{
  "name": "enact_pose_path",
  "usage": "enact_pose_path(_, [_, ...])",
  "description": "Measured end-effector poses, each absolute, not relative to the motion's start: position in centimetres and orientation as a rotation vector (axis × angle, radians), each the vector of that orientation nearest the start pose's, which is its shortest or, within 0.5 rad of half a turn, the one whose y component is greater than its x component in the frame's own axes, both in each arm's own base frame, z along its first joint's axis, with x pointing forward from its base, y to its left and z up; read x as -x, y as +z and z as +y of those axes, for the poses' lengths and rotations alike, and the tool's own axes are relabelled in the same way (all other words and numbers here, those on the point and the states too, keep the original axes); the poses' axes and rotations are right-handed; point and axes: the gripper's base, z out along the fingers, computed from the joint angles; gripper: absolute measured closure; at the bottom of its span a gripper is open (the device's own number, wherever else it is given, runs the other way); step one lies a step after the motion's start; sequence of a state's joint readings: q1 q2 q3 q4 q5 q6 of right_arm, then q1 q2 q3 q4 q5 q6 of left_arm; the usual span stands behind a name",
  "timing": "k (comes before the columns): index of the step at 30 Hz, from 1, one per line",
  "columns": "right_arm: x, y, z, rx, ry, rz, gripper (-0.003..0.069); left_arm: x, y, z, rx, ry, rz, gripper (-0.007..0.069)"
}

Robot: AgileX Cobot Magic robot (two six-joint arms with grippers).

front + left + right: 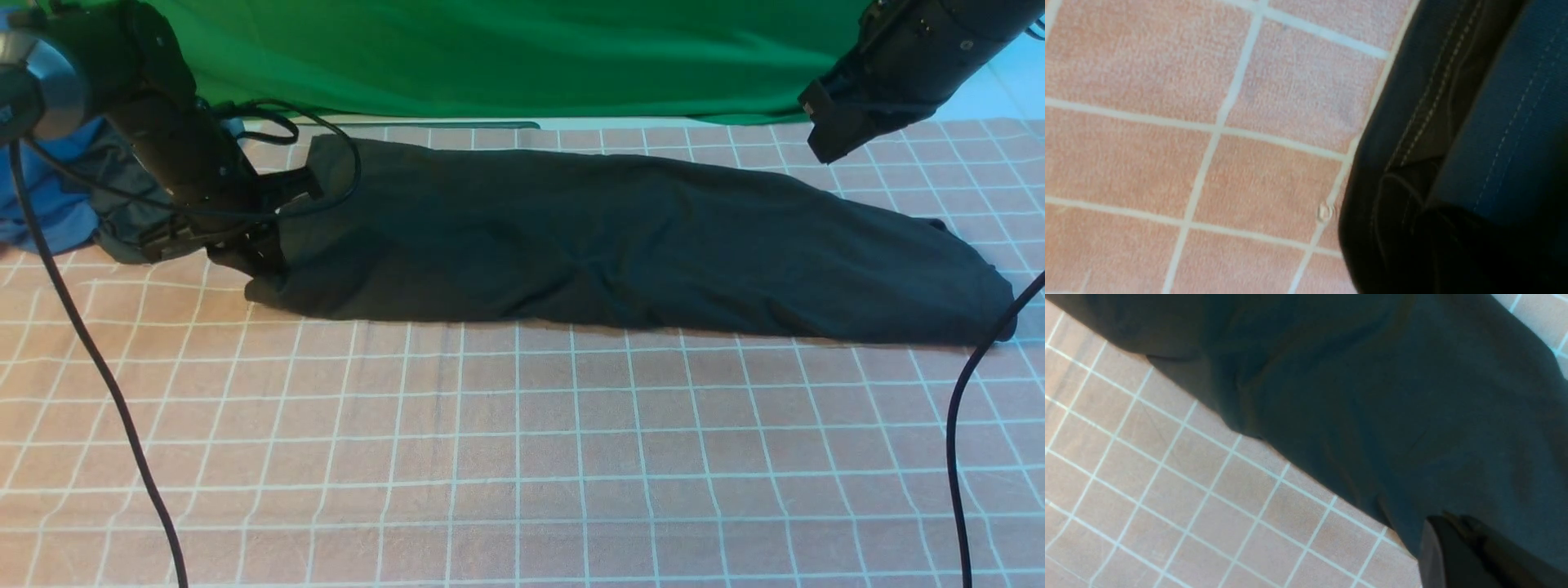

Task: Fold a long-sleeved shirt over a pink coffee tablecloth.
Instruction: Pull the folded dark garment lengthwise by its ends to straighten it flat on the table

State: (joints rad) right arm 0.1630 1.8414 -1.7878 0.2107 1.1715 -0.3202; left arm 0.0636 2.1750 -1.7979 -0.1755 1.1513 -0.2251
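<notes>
Pink gridded tablecloth (522,457) fills our view, with a green cloth (490,57) at 12 o'clock. We see the black shirt (620,245) lying in a long band from 9 to 3 o'clock. Our left claw (249,253) sits closed at its 9 o'clock end; we cannot tell whether it grips the shirt. Our right claw (824,131) hovers closed and empty at 2 o'clock.

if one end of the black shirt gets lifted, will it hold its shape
Probably not: the long-sleeved shirt lies in soft wrinkles as a long strip, so it should sag and may unfold. Pushed, it would likely bunch on the fuzzy-looking pink coffee tablecloth.
</notes>
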Motion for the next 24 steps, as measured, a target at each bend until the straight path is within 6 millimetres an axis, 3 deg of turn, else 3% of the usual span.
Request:
enact_pose_path(7, [-39.2, 33.5, 8.2, 0.594, 0.238, 2.618, 0.0619, -44.2, 21.4, 1.6, 0.497, -0.211, 2.978, 0.0596])
enact_pose_path(13, [-39.2, 33.5, 8.2, 0.594, 0.236, 2.618, 0.0618, -43.5, 20.2, 2.6, 0.566, -0.031, 3.013, 0.0594])
enact_pose_path(19, [-39.5, 33.5, 7.9, 0.605, 0.176, 2.597, 0.0612, -43.4, 20.1, 2.9, 0.570, 0.020, 3.017, 0.0594])
enact_pose_path(24, [-39.8, 33.4, 5.6, 0.498, 0.016, 2.640, 0.0573, -43.4, 20.1, 3.0, 0.554, 0.045, 3.018, 0.0594])
